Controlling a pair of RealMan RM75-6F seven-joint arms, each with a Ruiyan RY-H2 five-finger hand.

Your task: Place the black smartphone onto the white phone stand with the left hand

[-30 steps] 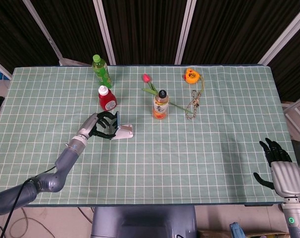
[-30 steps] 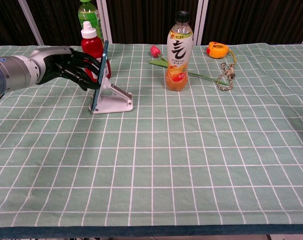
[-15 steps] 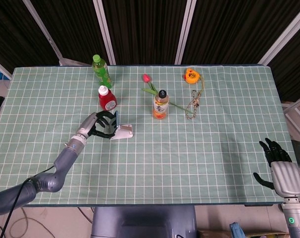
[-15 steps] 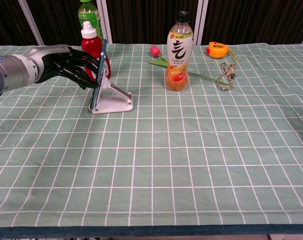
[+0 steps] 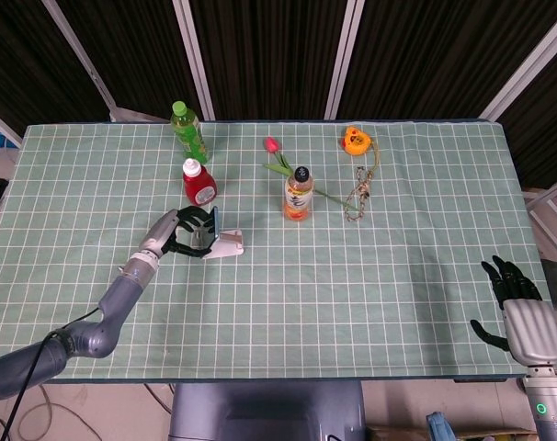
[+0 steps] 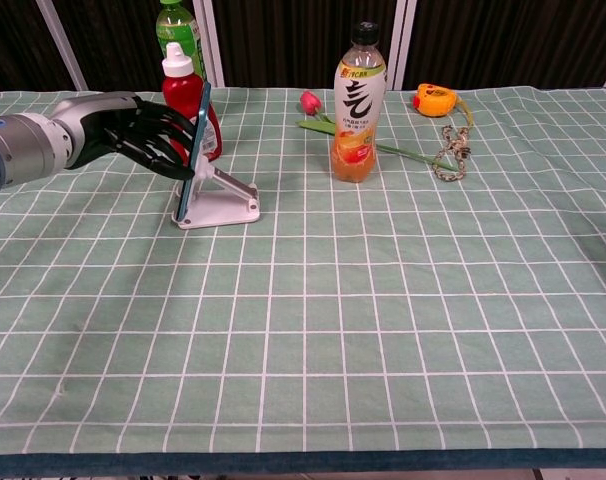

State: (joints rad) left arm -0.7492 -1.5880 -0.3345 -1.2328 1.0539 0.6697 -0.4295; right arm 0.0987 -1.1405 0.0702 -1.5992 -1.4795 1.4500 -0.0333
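The black smartphone [image 6: 188, 185] [image 5: 215, 220] stands nearly upright, its lower edge in the white phone stand [image 6: 228, 203] [image 5: 231, 244] at the table's left. My left hand [image 6: 133, 130] [image 5: 182, 231] reaches in from the left, and its dark fingers [image 6: 173, 140] hold the phone's upper part. The phone's screen side faces the hand and is mostly hidden. My right hand [image 5: 513, 285] hangs off the table's near right corner with fingers apart and holds nothing; the chest view does not show it.
A red squeeze bottle [image 6: 188, 100] [image 5: 198, 181] stands just behind the phone, and a green bottle [image 6: 178, 25] [image 5: 188, 131] further back. An orange drink bottle [image 6: 355, 105] [image 5: 299, 193], a tulip [image 6: 311, 102], an orange tape measure [image 6: 435, 100] and a cord [image 6: 449, 155] lie centre-right.
The phone and stand have shifted slightly to the left, with my left hand still on the phone. The right hand has not moved.
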